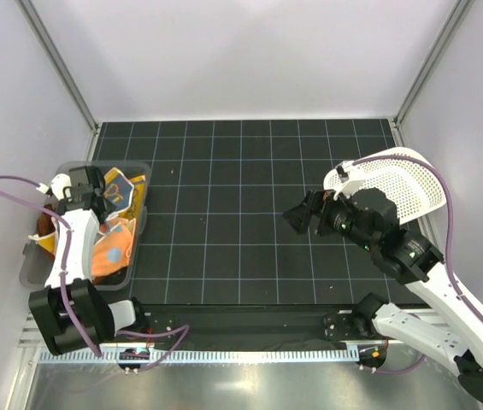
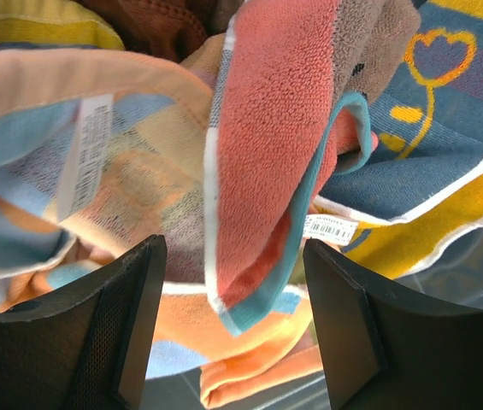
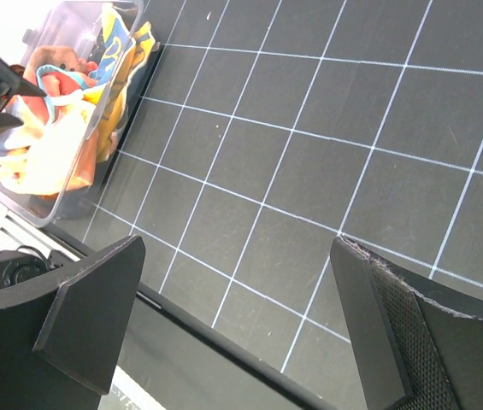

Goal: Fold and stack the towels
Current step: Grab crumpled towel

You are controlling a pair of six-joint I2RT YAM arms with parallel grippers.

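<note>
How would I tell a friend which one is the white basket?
Find the black gridded mat and follow it to its right edge. There sits the white perforated plastic basket. Unlike the clear plastic bin opposite, it is opaque and hole-dotted.

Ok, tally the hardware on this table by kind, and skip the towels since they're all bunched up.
Clear bin: 1
White perforated basket: 1
Claws: 2, the left claw and the right claw, both open
Total: 4
</note>
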